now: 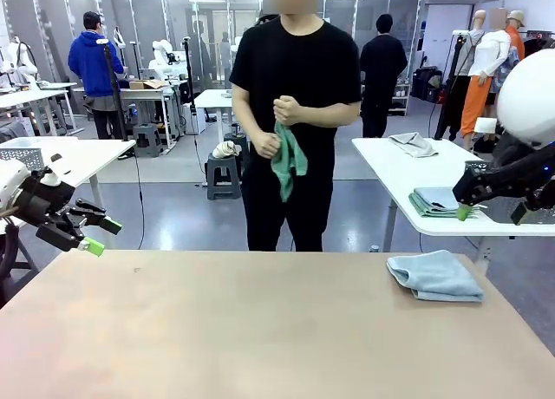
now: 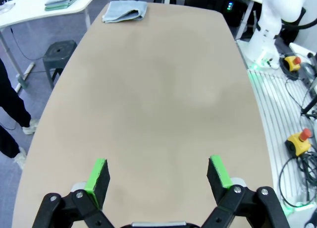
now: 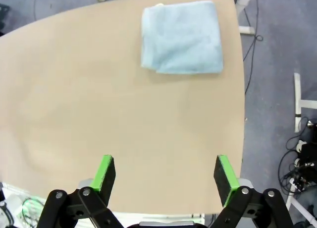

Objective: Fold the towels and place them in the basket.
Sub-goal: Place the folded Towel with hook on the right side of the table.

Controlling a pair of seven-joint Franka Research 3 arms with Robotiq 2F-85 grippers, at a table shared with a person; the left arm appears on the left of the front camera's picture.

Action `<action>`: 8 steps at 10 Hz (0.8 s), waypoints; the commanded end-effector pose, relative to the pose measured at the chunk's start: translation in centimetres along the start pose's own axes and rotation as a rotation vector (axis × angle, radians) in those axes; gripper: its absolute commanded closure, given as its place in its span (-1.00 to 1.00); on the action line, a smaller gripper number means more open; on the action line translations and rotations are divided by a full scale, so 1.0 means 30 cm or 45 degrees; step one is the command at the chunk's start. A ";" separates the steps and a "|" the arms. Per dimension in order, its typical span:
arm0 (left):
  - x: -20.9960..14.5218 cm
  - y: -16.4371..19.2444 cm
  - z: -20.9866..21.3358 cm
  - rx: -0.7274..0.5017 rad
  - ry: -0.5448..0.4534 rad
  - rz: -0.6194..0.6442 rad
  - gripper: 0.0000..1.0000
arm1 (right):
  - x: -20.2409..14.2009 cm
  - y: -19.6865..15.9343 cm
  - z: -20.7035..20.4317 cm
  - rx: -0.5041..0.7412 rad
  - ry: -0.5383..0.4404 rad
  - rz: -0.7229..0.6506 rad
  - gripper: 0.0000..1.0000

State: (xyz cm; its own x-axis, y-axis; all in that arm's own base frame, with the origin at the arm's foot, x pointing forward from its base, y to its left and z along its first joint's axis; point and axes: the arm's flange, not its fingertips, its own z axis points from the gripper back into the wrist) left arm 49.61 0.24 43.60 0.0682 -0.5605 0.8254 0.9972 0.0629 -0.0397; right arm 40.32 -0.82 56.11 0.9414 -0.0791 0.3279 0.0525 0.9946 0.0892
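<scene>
We find the pale blue-grey towel (image 1: 435,276) (image 2: 125,11) (image 3: 181,37) folded into a rough square and lying flat at the far right corner of the table (image 1: 260,330) (image 2: 158,89) (image 3: 74,114). Its sides sit close to the table's far edge and right edge, and none of it hangs over.

The mint green towel (image 1: 289,160) is off the table. A person standing at the table's far side holds it bunched, the upper hand (image 1: 286,111) at the chest and the lower hand (image 1: 264,144) just beneath, with the loose end dangling.

From the blue towel, plain tan tabletop runs unbroken to the table's left edge and near edge, which gives us wide room to work.

The left gripper (image 1: 104,235) (image 2: 158,171) hovers inside the table's left edge, near its far left corner. Its green fingers (image 2: 97,174) are spread wide around air.

The right gripper (image 1: 492,210) (image 3: 165,171) hangs inside the table's right edge, higher than the tabletop. Its fingers (image 3: 225,173) are likewise parted and grip nothing. Its wrist view looks down over the table's right edge.
</scene>
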 end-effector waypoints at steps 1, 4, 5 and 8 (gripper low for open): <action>0.002 -0.002 0.003 -0.001 0.006 -0.003 -1.00 | -0.102 0.037 0.073 -0.006 -0.006 0.050 -1.00; 0.002 -0.002 0.003 -0.001 0.006 -0.003 -1.00 | -0.143 0.042 0.073 0.000 -0.018 0.188 -1.00; 0.002 -0.002 0.003 -0.001 0.006 -0.003 -1.00 | -0.143 0.060 0.134 0.010 -0.012 0.090 -1.00; 0.002 -0.002 0.003 -0.001 0.006 -0.003 -1.00 | -0.143 0.060 0.134 0.010 -0.012 0.090 -1.00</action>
State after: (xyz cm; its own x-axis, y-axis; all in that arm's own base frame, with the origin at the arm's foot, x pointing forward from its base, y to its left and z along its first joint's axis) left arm 49.60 0.24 43.60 0.0682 -0.5604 0.8254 0.9972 0.0629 -0.0397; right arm 34.86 0.96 58.47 0.9386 0.0139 0.3448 -0.0378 0.9973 0.0628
